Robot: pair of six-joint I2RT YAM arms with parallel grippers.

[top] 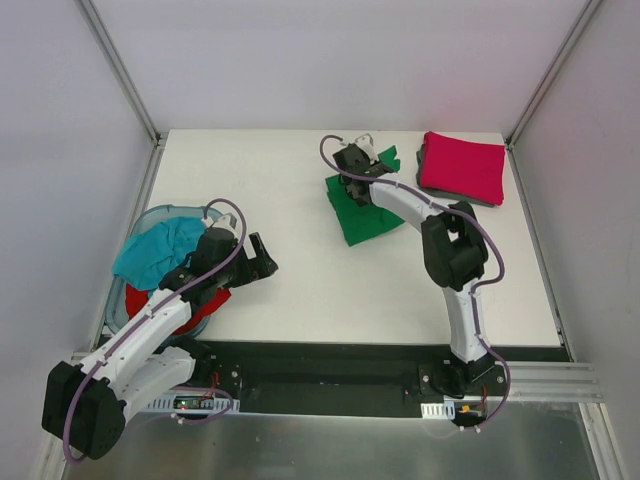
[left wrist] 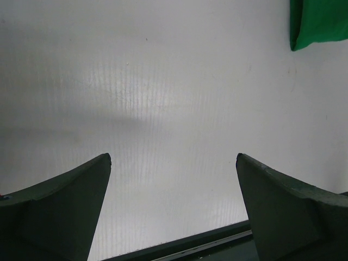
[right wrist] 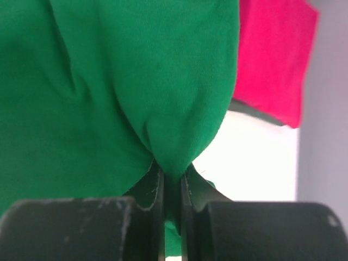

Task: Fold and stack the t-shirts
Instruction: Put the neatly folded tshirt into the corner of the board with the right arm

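A bright green t-shirt is being lifted at the back middle of the table. My right gripper is shut on a bunched fold of the green t-shirt, and the cloth is pinched between the jaws of that gripper. A crimson-pink t-shirt lies folded at the back right on a dark grey one, of which only an edge shows. A teal t-shirt and a red t-shirt sit in the tub. My left gripper hangs open over bare table, holding nothing.
The translucent pale-blue tub stands at the left table edge, beneath my left arm. A corner of the green t-shirt shows at the top right of the left wrist view. Metal frame posts stand at the back corners.
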